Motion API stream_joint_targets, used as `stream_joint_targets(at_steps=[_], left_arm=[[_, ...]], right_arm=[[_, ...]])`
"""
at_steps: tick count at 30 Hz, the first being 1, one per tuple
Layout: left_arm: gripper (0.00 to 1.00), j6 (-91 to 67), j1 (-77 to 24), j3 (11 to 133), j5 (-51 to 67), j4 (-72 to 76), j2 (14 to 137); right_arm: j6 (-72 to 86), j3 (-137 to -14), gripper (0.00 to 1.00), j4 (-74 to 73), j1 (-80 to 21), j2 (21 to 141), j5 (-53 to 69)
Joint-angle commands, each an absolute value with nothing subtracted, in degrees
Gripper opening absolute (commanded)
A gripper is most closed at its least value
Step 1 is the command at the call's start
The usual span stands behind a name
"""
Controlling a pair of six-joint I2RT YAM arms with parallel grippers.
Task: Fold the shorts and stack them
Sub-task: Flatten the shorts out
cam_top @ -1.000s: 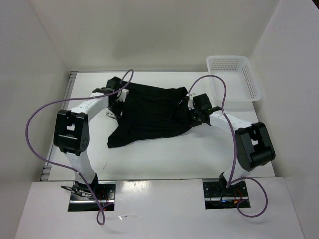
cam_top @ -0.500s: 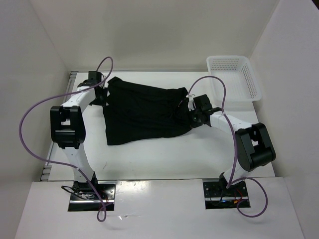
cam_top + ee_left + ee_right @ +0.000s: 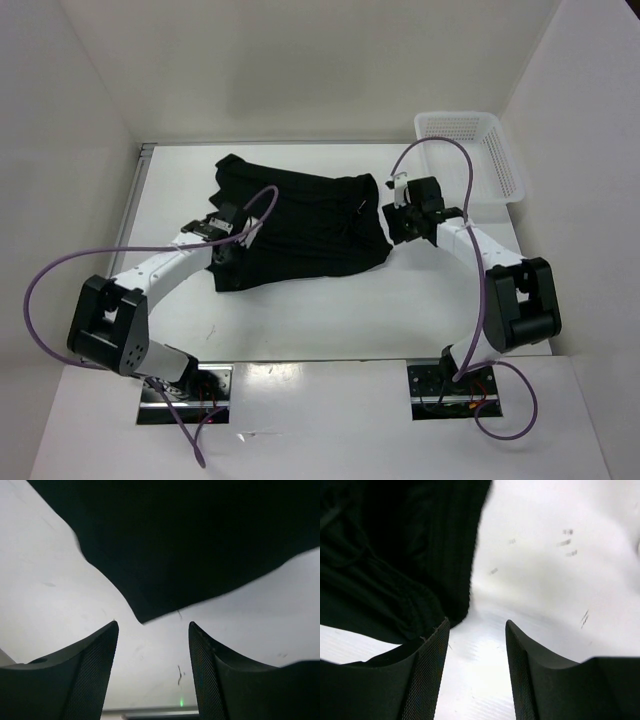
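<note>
Between left gripper (image 3: 152,630) and right gripper (image 3: 476,625) (both parted): shorts (image 3: 300,220).

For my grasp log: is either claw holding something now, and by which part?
Nothing is held: left claw and right claw are open; black shorts lie free.
</note>
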State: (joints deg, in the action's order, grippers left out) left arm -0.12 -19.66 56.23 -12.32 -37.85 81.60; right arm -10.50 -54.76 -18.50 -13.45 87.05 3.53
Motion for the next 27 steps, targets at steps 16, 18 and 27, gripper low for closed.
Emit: stream_joint_targets(at_steps=[16,18,27], left_arm=[[0.56,0.00,-20.57,47.72,-13.71,-30.85,89.65],[0.50,0.00,-20.57,47.20,-13.71,-29.54,90.87],[0.00,0.00,-20.57,46.32,-15.29,-29.00,91.93]], right_arm=[[-10.98,-51.24,0.47,-15.21,-13.62,89.30,14.85],[-11.69,-50.71,0.47,-14.68,-13.62,89.30,14.85],[-22.23,-51.23,0.00,-15.81,-14.77,89.82,15.38]])
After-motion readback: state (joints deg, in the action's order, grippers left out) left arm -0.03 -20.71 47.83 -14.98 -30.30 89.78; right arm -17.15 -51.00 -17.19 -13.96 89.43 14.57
